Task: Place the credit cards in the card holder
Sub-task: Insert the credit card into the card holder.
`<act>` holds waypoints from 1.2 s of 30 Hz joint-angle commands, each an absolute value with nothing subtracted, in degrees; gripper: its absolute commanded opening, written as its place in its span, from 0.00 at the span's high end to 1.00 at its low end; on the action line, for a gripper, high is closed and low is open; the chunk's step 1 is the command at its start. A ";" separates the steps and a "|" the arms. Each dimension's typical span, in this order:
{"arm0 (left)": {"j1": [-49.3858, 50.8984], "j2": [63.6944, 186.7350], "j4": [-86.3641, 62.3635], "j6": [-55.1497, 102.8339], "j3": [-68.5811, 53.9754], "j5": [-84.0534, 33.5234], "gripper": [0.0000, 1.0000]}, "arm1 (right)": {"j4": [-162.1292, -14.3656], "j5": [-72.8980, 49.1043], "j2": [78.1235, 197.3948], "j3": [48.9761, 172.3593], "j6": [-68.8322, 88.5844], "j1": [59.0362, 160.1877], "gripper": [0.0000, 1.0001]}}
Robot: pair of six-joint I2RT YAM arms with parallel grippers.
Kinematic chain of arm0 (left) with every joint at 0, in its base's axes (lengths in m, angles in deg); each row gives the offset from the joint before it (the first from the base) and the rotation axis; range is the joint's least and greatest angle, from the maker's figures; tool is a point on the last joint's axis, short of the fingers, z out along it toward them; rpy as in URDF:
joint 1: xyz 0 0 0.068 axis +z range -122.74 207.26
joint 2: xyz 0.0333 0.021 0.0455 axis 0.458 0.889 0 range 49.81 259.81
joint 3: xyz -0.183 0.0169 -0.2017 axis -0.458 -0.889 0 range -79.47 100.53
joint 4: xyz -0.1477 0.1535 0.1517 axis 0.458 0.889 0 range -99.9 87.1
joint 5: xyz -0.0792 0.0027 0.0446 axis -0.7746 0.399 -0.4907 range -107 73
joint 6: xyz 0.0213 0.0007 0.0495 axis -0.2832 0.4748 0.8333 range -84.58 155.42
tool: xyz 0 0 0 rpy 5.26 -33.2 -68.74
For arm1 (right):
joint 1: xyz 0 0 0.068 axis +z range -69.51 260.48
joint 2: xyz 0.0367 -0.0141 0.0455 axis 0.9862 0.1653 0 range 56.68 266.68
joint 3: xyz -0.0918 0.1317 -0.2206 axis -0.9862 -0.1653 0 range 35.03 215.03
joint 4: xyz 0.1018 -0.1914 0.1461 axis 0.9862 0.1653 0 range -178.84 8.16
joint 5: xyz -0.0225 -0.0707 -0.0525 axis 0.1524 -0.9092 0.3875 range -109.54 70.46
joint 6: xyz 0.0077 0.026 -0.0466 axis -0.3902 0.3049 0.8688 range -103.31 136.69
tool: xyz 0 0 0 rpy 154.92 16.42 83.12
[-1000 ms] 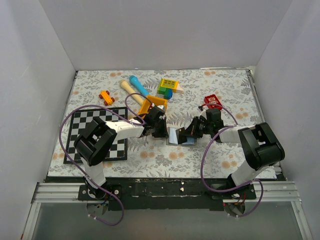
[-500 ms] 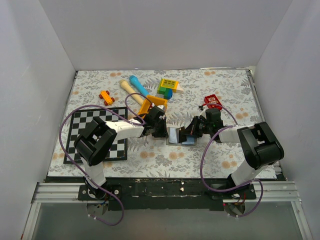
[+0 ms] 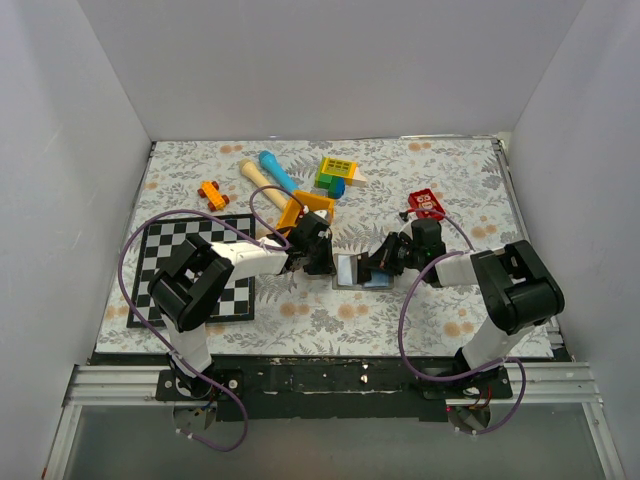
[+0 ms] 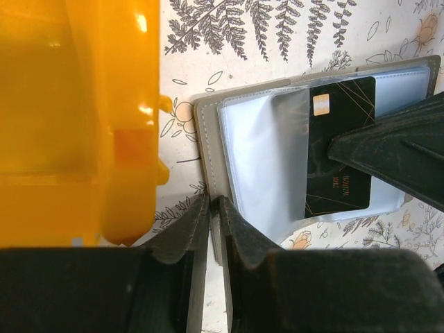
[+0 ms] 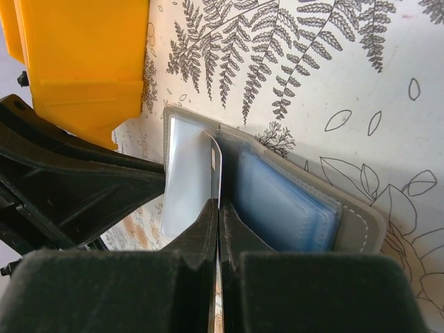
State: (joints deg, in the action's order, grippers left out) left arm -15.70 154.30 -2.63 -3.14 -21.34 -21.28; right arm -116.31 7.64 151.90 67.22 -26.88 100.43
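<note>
Top view: the open card holder (image 3: 350, 271) lies between the left gripper (image 3: 324, 262) and the right gripper (image 3: 378, 268). Left wrist: the left gripper pinches its grey edge; 1 black credit card (image 4: 340, 146) sits partly under a clear pocket (image 4: 267, 159). Right wrist: the right gripper pinches that card edge-on.

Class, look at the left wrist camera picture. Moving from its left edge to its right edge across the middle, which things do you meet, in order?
Orange tray → card holder → black credit card → right gripper's finger.
</note>
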 commanded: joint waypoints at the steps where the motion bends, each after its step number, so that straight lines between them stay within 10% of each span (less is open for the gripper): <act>1: -15.90 155.19 -1.81 -2.55 -21.11 -21.40 0.90 | -117.06 3.58 154.24 66.50 -26.90 101.75 0.99; 10: -15.90 155.10 -2.25 -2.72 -21.46 -21.57 0.90 | -115.48 3.84 154.06 67.46 -26.82 103.95 0.96; 24: -15.90 154.93 -2.51 -2.72 -21.46 -21.75 0.90 | -99.93 -2.22 143.96 69.75 -19.35 104.30 0.61; 36: -15.90 155.37 -2.69 -2.72 -21.20 -22.01 0.91 | -85.86 -8.29 139.12 73.70 -14.51 104.30 0.57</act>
State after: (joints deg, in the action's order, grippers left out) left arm -15.70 154.51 -3.00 -3.17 -21.34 -22.15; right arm -92.42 -5.06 140.99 71.00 -17.37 104.28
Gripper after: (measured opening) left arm 0.097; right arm 0.427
